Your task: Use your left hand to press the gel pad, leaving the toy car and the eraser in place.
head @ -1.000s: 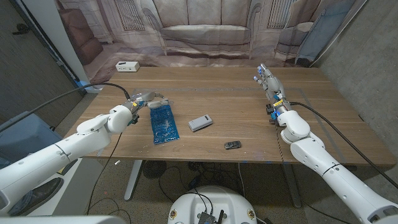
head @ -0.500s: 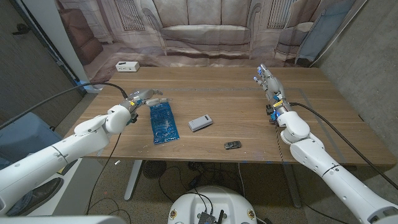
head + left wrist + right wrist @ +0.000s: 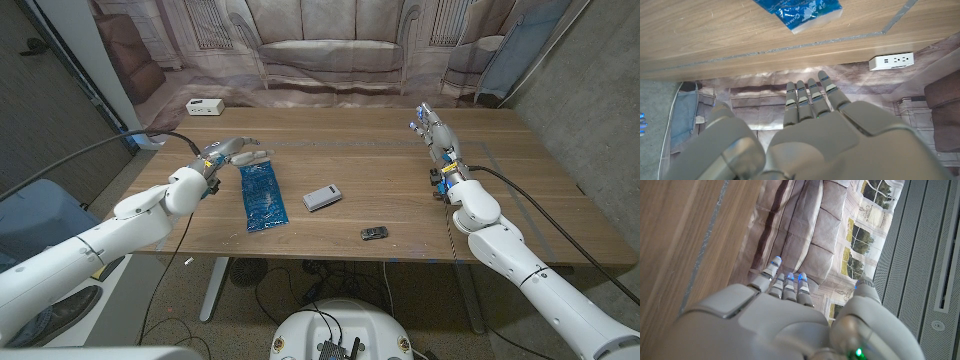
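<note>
The blue gel pad (image 3: 262, 197) lies lengthwise on the wooden table (image 3: 350, 140), left of centre. My left hand (image 3: 232, 152) hovers just past the pad's far end, its fingers straight and holding nothing; it does not touch the pad. In the left wrist view the left hand (image 3: 805, 140) points its fingers (image 3: 810, 97) beyond the table edge, with one end of the gel pad (image 3: 800, 12) in sight. The grey eraser (image 3: 322, 197) sits right of the pad, and the small dark toy car (image 3: 374, 233) lies nearer the front edge. My right hand (image 3: 430, 128) stands raised at the far right, fingers extended.
A white power strip (image 3: 204, 106) lies at the table's far left corner; the power strip (image 3: 891, 61) is also in the left wrist view. A printed sofa backdrop hangs behind the table. A cable trails from my left arm over the table's left edge. My right hand (image 3: 780, 320) holds nothing.
My left hand has drawn slightly up and to the left, away from the gel pad's far end. The pad, eraser, toy car and right hand stay where they were.
</note>
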Motion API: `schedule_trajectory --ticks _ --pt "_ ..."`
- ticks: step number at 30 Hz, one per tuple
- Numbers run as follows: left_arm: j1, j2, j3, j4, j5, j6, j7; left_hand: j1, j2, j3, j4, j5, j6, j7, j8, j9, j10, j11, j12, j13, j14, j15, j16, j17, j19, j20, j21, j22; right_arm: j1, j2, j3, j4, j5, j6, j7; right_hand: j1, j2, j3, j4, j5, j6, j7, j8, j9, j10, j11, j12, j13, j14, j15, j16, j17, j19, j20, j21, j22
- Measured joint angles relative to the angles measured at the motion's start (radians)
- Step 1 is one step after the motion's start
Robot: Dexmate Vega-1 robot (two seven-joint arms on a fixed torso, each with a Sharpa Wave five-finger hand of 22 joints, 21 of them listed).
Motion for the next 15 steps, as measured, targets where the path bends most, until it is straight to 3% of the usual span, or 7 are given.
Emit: schedule_trajectory --ticks 11,15 --pt "0.020 -0.024 -0.045 -0.001 -0.051 -0.037 0.052 0.000 0.000 0.000 -0.008 0.000 0.000 0.000 0.000 0.000 0.011 0.000 0.006 0.000 0.005 0.005 0.000 0.000 0.001 -0.001 0.000 0.000 -0.005 0.004 0.004 0.003 -0.003 0.022 0.000 0.000 0.000 0.000 0.000 0.000 0.000 0.000 0.000 0.000 0.005 -0.005 0.000 0.000 0.004 -0.004 0.000 0.000 0.000 0.000 0.000 0.000" --pt "0.022 -0.043 -0.057 0.010 -0.068 -0.055 0.065 0.000 0.000 0.000 -0.008 0.000 0.004 0.004 0.000 0.000 0.013 0.003 0.006 0.000 0.005 0.005 0.000 0.000 0.001 -0.001 0.000 0.000 -0.005 0.007 0.004 0.009 -0.003 0.037 0.006 0.008 0.008 0.006 -0.006 0.000 0.000 0.000 -0.004 0.000 0.011 -0.011 0.000 0.000 0.023 -0.012 0.000 0.000 0.031 -0.013 0.005 0.000"
